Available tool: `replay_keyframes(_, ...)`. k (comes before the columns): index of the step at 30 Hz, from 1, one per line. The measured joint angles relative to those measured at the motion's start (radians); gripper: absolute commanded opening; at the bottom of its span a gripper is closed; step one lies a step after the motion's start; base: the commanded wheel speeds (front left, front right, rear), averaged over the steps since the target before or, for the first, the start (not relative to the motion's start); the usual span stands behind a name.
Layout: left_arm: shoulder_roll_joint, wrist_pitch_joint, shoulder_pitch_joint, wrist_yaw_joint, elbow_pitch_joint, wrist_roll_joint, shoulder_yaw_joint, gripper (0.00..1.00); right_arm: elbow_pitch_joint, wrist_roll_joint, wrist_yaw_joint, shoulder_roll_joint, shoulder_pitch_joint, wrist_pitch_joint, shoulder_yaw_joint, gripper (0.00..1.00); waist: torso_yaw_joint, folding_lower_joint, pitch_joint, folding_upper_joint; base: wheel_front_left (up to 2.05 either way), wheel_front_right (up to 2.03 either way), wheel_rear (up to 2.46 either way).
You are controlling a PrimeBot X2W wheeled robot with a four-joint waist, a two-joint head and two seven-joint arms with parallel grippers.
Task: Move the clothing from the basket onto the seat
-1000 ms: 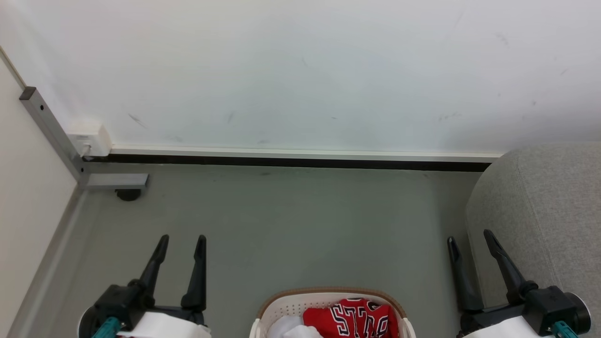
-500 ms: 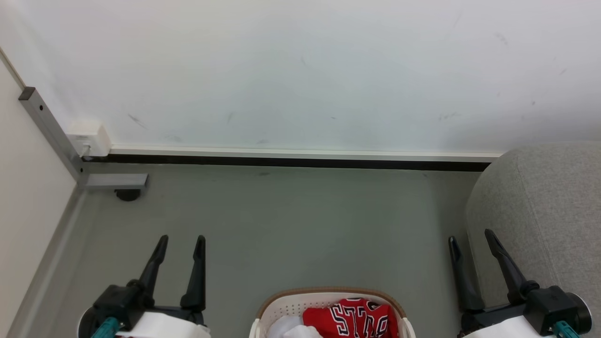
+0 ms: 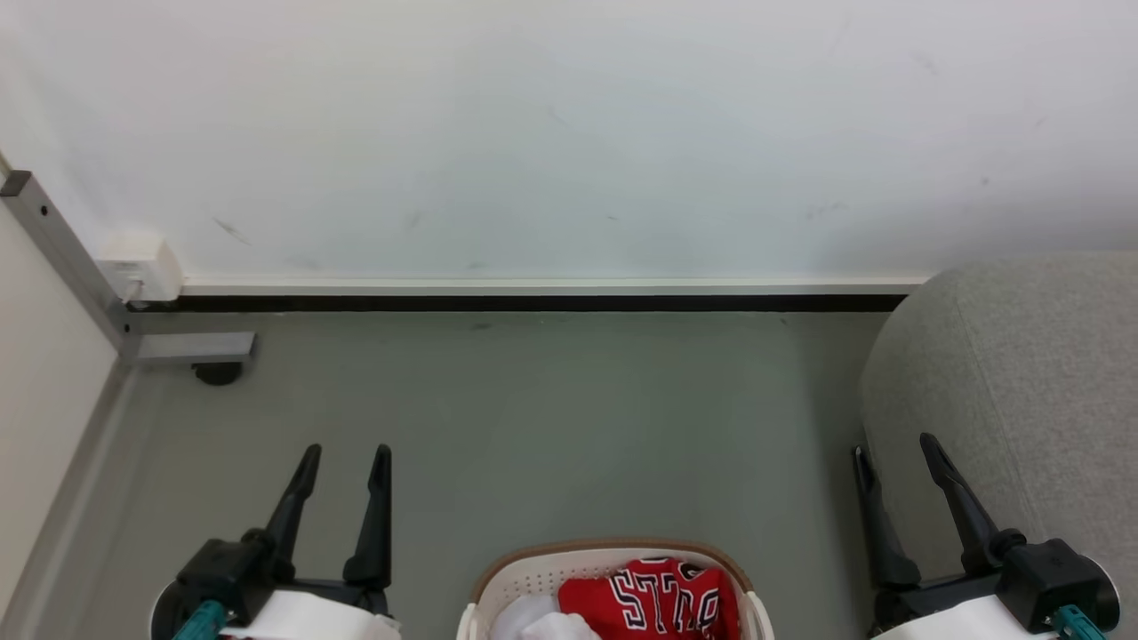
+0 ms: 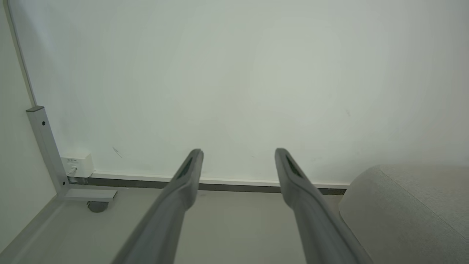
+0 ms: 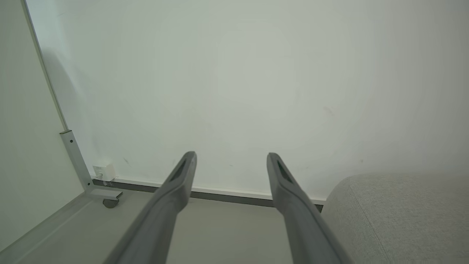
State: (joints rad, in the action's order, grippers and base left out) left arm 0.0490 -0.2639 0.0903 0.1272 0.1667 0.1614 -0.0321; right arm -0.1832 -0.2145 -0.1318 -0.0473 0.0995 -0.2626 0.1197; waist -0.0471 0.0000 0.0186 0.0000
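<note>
So the left claw (image 3: 347, 452) and right claw (image 3: 892, 446) both gape wide, empty, with the clothing (image 3: 658, 600) down in the basket (image 3: 613, 544) between them. A sloppy grab could snag the pale cloth (image 3: 533, 618) too, or the right claw could clip the seat (image 3: 1022, 373).

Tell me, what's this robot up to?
It is meant to move the red jersey from the laundry basket onto the grey sofa on its right. Nothing is picked up yet: the jersey lies in the basket beside a white cloth, and the jaws on both arms stand open and empty.
</note>
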Motion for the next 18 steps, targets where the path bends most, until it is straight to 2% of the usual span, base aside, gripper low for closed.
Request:
replay_keyframes(12, 0.0, 0.0, 0.041, 0.002, 0.042, 0.01, -0.04, 1.0, 0.012, -0.011, 0.0, 0.0, 0.031, 0.0, -0.007, 1.0, -0.089, 0.0, 0.088, 0.0, 0.0, 0.0, 0.0)
replay_keyframes(18, 0.031, 0.0, 0.104, 0.004, 0.114, 0.023, -0.098, 1.0, 0.033, -0.024, 0.0, 0.0, 0.068, -0.002, -0.008, 1.0, -0.138, 0.0, 0.165, 0.0, 0.0, 0.0, 0.0)
